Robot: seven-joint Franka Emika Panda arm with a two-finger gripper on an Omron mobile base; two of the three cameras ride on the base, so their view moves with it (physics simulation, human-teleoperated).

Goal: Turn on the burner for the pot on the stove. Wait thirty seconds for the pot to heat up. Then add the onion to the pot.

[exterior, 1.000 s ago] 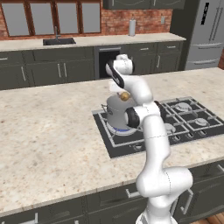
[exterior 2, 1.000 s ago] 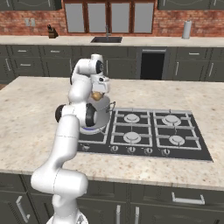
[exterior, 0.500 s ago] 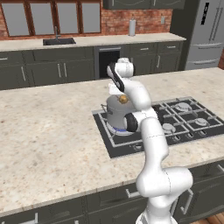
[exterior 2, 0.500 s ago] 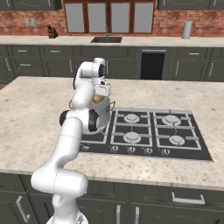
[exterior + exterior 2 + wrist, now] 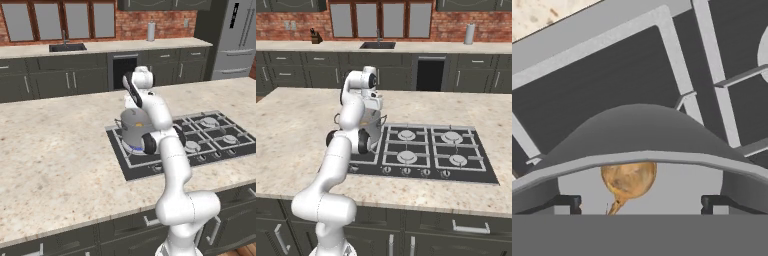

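In the hand view the left fingertip point(image 5: 567, 201) sits far from the right one, so the end effector point(image 5: 639, 202) is spread wide and gripping nothing. The onion point(image 5: 628, 181) is loose between them, inside the pot point(image 5: 637, 135), stem tip pointing down in that view. From the base cameras the pot point(image 5: 134, 129) stands on the stove's point(image 5: 150, 167) left side, speckled surface point(image 5: 55, 155) all around.

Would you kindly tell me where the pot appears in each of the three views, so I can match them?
Left base view: the pot stands just left of centre, on the stove's left end, partly behind the arm.
Right base view: left of centre, mostly behind the arm.
Hand view: its rim arcs across the lower half.
Shared landmark: the stove grates.
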